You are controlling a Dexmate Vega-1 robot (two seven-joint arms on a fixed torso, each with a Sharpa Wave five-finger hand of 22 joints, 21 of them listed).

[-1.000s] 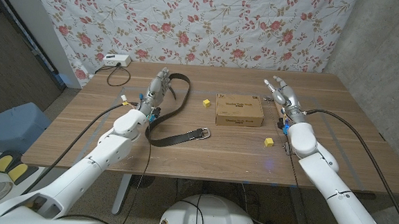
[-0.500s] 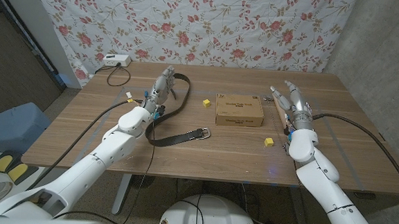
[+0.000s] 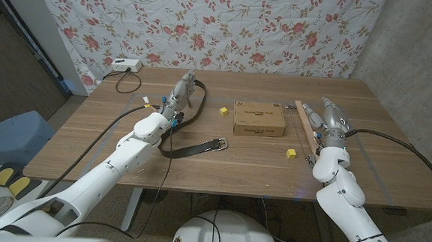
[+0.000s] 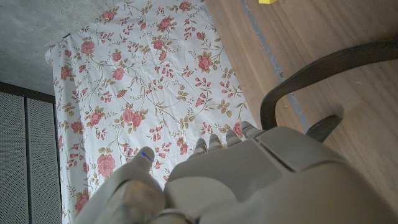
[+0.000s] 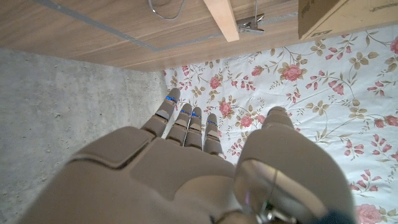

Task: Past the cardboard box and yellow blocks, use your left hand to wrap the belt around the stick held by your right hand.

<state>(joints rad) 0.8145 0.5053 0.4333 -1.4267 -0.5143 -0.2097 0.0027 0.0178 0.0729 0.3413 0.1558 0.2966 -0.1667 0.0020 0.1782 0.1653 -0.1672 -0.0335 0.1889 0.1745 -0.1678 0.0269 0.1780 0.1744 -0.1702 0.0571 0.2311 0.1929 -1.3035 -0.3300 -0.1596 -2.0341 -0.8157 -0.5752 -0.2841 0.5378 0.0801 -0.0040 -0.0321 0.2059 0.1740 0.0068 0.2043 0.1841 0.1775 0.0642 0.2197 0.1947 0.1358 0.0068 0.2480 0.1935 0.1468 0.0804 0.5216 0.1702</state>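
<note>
A: Report the left hand.

B: In the head view it sits at the far left part of the wooden table, at the far loop of the dark belt; fingers reach toward the floral cloth; whether they grip the strap cannot be told. The left wrist view shows the belt's curved strap on the wood beyond the hand; contact is hidden.

A: Belt position?

B: It runs from that loop toward the robot; its metal buckle end lies near the cardboard box, apart from it.

A: Right hand?

B: Raised at the right side of the table, fingers extended and apart, holding nothing; the right wrist view confirms extended fingers.

A: Stick?

B: The wooden stick lies on the table just beside the right hand; not held.

A: Blocks?

B: One yellow block left of the box; another on its near right.
</note>
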